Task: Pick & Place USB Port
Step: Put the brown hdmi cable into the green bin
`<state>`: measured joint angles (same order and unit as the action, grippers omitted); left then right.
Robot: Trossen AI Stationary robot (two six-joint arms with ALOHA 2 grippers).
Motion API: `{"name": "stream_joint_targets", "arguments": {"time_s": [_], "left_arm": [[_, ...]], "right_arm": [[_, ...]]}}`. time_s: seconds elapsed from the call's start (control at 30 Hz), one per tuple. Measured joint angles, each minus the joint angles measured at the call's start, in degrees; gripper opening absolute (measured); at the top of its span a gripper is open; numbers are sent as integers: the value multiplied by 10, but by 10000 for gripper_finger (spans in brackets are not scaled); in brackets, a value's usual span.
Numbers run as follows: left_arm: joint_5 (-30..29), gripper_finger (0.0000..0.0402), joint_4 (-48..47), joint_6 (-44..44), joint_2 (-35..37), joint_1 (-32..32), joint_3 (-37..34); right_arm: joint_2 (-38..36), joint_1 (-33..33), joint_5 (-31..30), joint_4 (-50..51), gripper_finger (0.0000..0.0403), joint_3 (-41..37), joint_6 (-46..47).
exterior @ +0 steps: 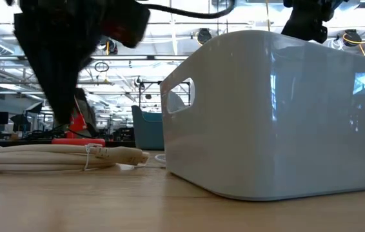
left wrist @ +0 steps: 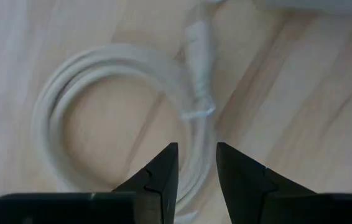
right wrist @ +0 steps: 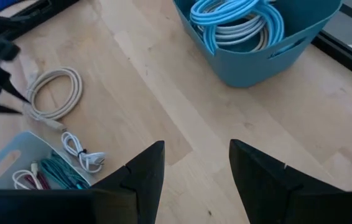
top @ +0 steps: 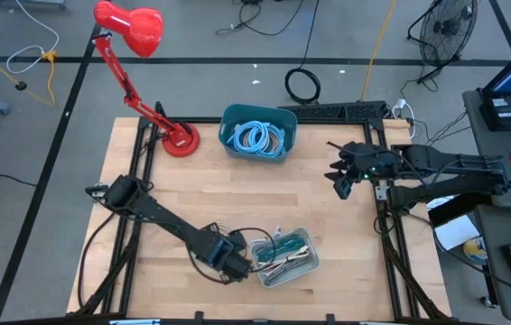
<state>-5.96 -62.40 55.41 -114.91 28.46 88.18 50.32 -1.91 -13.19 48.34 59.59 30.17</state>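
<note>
A coiled white USB cable (left wrist: 50,106) lies flat on the wooden table, its plug end (left wrist: 198,56) pointing toward the white bin (top: 302,242). My left gripper (left wrist: 197,168) is open and points straight down over the coil's rim, one finger on each side of the strand, with no touch showing. In the low view the left arm (exterior: 53,71) is a dark blur just above the cable (exterior: 53,156). My right gripper (right wrist: 194,168) hangs open high over the table's right part (top: 344,181), away from the cable (right wrist: 55,93).
The white bin (exterior: 279,109), holding several small cables, stands right beside the coil near the front edge. A blue bin (top: 257,134) with blue and white cables stands at the back centre, with a red desk lamp (top: 138,36) at the back left. Bare wood lies between.
</note>
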Motion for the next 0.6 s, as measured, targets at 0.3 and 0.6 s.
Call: {"name": "stream_joint_targets", "arguments": {"time_s": [0.3, 0.6], "left_arm": [[6, 136, -2, -15, 0, -6, -6], [17, 264, -3, -28, -1, 1, -7]], "right_arm": [[-11, 0, 0, 3, 171, 0, 19], [-11, 0, 0, 2, 171, 0, 32]]}}
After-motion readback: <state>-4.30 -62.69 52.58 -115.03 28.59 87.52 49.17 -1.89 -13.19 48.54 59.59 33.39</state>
